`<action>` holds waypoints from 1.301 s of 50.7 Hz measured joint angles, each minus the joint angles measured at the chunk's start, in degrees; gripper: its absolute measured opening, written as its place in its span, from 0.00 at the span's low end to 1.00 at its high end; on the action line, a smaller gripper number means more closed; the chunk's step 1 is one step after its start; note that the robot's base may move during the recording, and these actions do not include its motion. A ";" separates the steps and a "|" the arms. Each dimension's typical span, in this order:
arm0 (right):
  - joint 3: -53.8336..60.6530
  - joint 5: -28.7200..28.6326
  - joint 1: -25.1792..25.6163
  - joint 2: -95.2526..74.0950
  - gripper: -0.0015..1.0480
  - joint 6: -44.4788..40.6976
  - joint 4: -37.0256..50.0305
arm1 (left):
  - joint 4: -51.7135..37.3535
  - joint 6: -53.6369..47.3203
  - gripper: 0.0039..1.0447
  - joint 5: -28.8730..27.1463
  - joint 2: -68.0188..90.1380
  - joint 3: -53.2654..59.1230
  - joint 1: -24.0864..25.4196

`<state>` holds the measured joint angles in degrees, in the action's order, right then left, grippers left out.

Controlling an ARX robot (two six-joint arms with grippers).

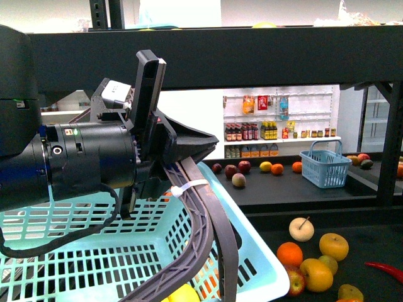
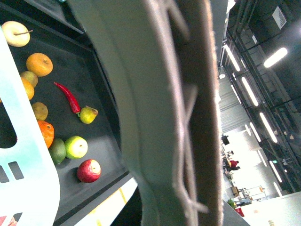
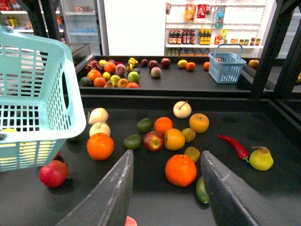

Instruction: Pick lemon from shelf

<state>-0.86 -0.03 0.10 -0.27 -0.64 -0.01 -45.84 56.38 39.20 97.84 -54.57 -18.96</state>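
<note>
The front view looks forward from the robot's body, its near left filled by the left arm point(image 1: 69, 157) above a light-blue basket point(image 1: 94, 251). The left wrist view peers closely past a finger point(image 2: 160, 113). The right wrist view looks low across the shelf point(image 3: 141, 207). All share the red chili point(image 3: 233, 146).

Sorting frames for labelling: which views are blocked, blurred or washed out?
Front view: left arm fills the left half, sharp. Left wrist view: a blurred jaw covers the middle, ceiling lights glare. Right wrist view: clear and evenly lit, open right gripper low in frame.
</note>
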 joint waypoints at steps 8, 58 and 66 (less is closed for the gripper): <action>0.00 0.00 0.00 0.00 0.68 0.00 0.00 | 0.00 0.02 0.06 0.00 0.00 0.00 0.00; 0.00 -0.11 0.00 0.02 0.93 0.04 0.00 | -23.21 29.33 0.06 -22.10 9.79 -5.05 27.45; 0.00 -0.11 0.00 0.02 0.93 0.04 0.00 | -26.01 31.10 0.06 -19.87 11.15 -6.99 31.56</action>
<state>-0.86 -0.14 0.10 -0.25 -0.60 -0.01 -71.85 87.48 19.33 108.99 -61.56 12.60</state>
